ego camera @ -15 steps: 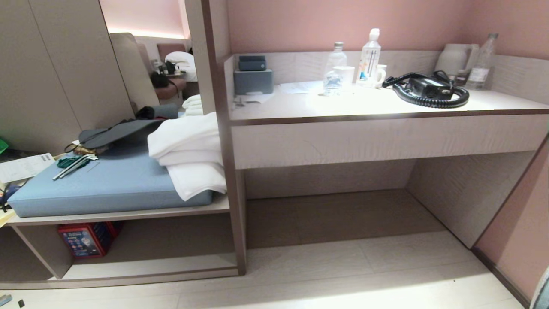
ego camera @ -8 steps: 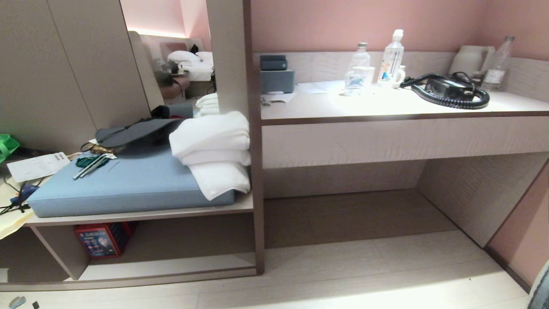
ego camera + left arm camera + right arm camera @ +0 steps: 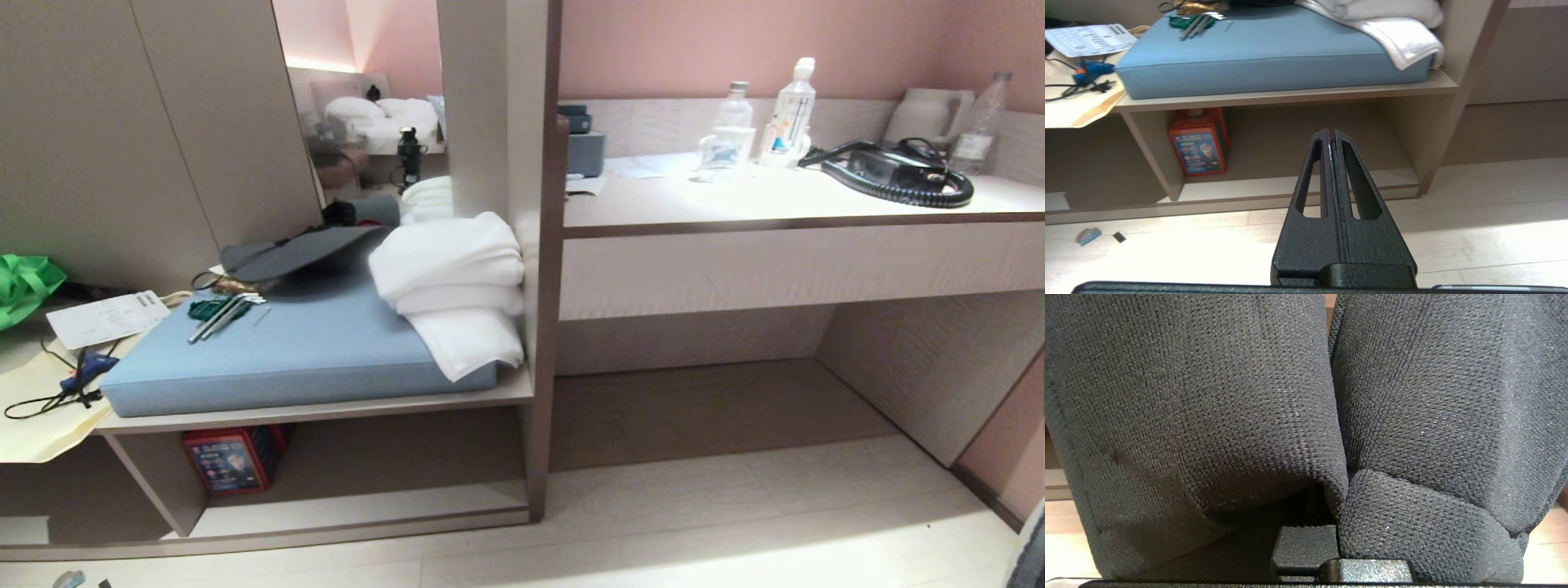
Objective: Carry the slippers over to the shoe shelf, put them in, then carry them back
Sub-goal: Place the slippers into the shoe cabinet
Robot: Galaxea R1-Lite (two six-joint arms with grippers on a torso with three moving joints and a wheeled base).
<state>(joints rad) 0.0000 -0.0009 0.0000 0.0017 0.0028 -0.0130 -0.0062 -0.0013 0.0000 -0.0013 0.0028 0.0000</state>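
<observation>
My right gripper point(image 3: 1337, 539) is clenched on the slippers point(image 3: 1208, 416); their dark knit fabric fills nearly the whole right wrist view, two bands side by side with a seam gap between them; so the pair is in my grasp, off the floor as far as I can judge; only an edge of the slippers shows in the head view, at the lower right corner.

Left gripper point(image 3: 1331, 132) is pinched closed on nothing, fingers pressed flat together, pointing toward the low cubby; parked, no job yet.

Ahead and left: the shelf point(image 3: 359, 510), low and wide, pale base board just off the floor; it sits under the bench board with the blue cushion point(image 3: 302, 351); a red box point(image 3: 233, 457) stands at its far left end; the rest of the base board shows nothing on it; white towels point(image 3: 457, 286) are stacked at the cushion's right end, one hanging over the edge. To the right of the upright panel is the taller recess under the desk point(image 3: 775, 204); not the target.

Progress, as I read it: pickup done; carry underway, shelf near and in front; slippers not yet in the shelf. Left to do: line up with the open stretch right of the red box, lower, slide the pair onto the base board, let go; then re-grasp and bring them back. Roughly a third through, my estimate.

Risk: the pair hangs from one pinch; the entry under the bench board is low.
</observation>
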